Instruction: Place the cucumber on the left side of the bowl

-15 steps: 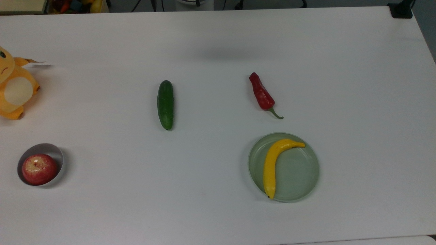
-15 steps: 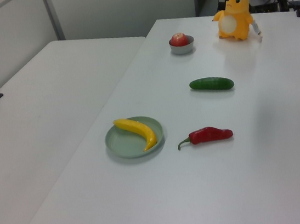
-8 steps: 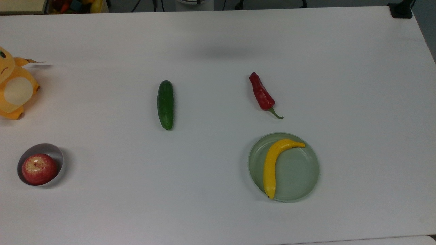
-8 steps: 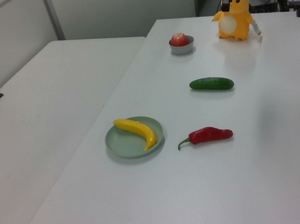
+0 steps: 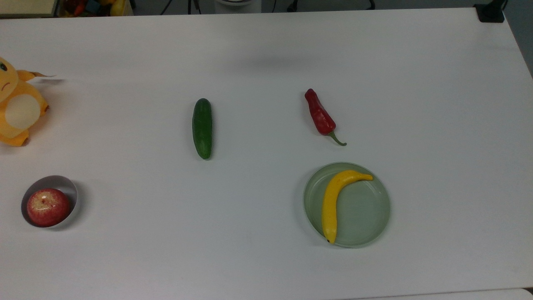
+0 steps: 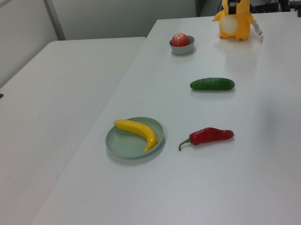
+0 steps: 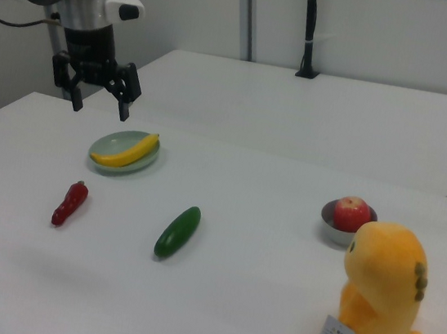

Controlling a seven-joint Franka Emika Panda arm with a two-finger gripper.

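The dark green cucumber (image 5: 202, 128) (image 6: 212, 84) (image 7: 178, 231) lies alone on the white table, near its middle. The small grey bowl (image 5: 55, 178) (image 6: 183, 49) (image 7: 335, 232) stands far off at the top view's lower left, with a red apple (image 5: 48, 207) inside it. In the right view my gripper (image 7: 99, 108) hangs open well above the table, up and to the left of the cucumber, with nothing between its fingers.
A red chili pepper (image 5: 320, 114) (image 7: 69, 203) lies right of the cucumber in the top view. Below it a pale green dish (image 5: 368, 216) (image 6: 122, 145) holds a yellow banana (image 5: 333, 200). An orange plush toy (image 5: 16, 108) (image 7: 381, 286) sits above the bowl in the top view.
Nothing on the table has moved. A dark slender part at the top of the left view has shifted right, in front of the plush toy.
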